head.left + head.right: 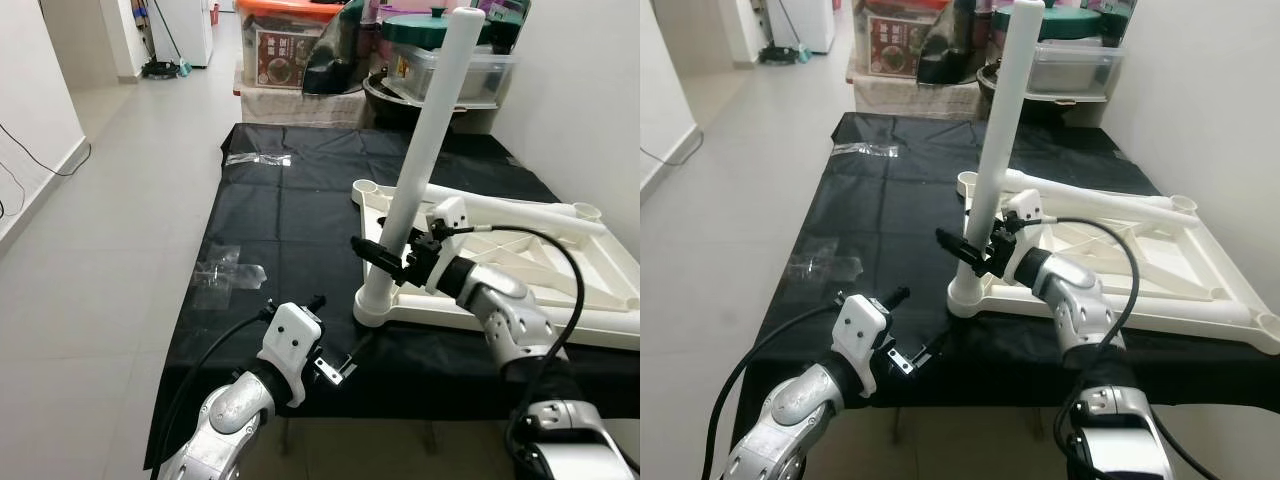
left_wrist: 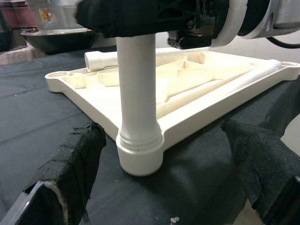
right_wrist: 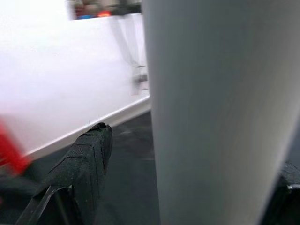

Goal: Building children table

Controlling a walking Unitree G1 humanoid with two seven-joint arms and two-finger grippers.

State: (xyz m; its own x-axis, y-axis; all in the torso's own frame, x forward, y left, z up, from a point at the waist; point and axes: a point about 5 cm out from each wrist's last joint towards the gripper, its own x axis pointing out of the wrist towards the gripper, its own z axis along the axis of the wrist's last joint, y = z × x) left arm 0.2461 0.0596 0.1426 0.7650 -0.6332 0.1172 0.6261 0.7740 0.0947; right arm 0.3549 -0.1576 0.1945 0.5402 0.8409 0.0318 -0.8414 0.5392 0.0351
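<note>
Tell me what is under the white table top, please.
The upside-down table top lies on a black sheet that covers a work table. What is below the sheet under the table top is hidden.

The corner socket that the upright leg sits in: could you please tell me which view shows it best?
The left wrist view: the socket and the leg entering it sit close and sharp. Both eye views show it small beneath the right gripper. The right wrist view gives just the leg.

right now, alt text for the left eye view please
The right claw is open around a white table leg standing in a corner socket of an upturned white tabletop on a black sheet. The left claw hovers open, low, near that corner.
</note>
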